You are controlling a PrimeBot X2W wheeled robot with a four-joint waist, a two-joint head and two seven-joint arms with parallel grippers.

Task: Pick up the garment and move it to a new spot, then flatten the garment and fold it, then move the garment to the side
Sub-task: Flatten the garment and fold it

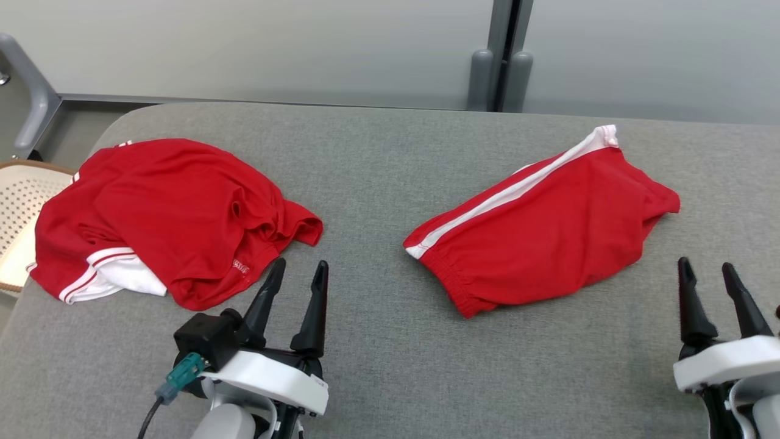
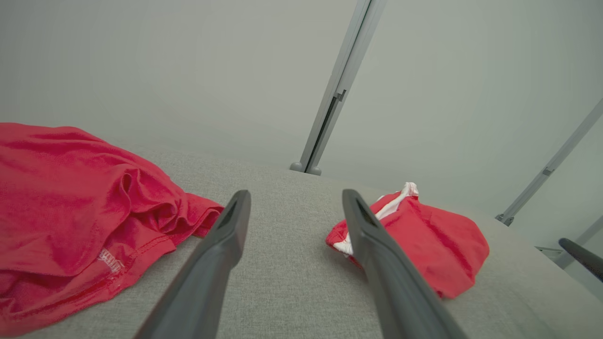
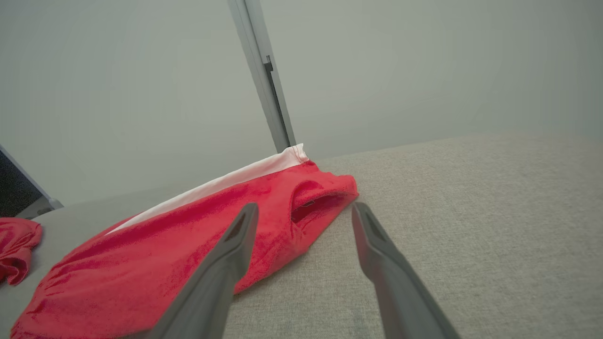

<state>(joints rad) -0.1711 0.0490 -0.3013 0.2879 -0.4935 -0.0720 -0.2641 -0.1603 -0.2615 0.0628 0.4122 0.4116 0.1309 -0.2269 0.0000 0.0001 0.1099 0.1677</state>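
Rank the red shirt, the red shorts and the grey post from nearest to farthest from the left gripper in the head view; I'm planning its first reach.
1. red shirt: its hem lies just beyond the fingertips of the left gripper, on the robot's left.
2. red shorts: farther off, to the right.
3. grey post: at the back, past the far edge.

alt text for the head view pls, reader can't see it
Two red garments lie apart on a grey padded table: a crumpled shirt at left, shorts with a white side stripe at right. The left gripper and right gripper sit open and empty at the near edge.
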